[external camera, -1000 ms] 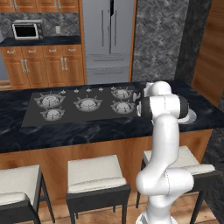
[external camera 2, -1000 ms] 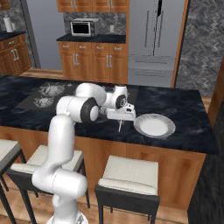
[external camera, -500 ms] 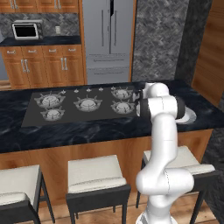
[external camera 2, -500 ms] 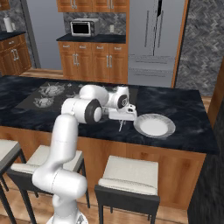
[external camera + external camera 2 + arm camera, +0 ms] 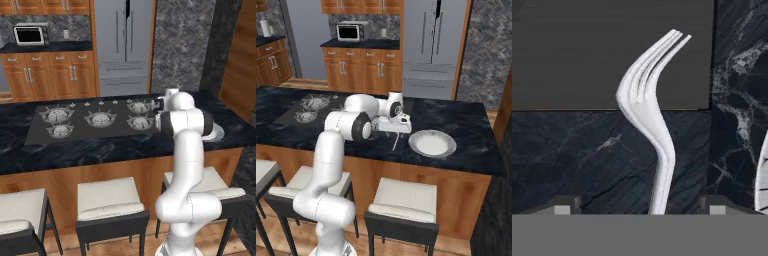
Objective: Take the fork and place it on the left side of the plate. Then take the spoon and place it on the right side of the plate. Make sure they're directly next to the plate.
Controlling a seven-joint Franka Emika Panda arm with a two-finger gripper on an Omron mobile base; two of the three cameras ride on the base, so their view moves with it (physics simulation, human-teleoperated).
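The fork (image 5: 646, 112) lies on the dark counter between my gripper's (image 5: 640, 207) spread fingers, tines pointing away, and neither finger touches it. From the right base view, the fork (image 5: 395, 142) rests just left of the round white plate (image 5: 432, 143), with the gripper (image 5: 397, 131) open right above its handle. The plate's rim (image 5: 762, 175) shows at the right edge of the hand view. In the left base view the arm covers most of the plate (image 5: 218, 133). The spoon is out of view.
A black cooktop (image 5: 95, 120) with several burners fills the counter left of the gripper, and its corner (image 5: 612, 50) lies under the fork's tines. Stools (image 5: 401, 200) stand along the counter's front edge. Cabinets and a fridge (image 5: 433, 45) are far behind.
The jaws were already open above the fork, which still lies on the counter beside the plate. The arm has barely moved.
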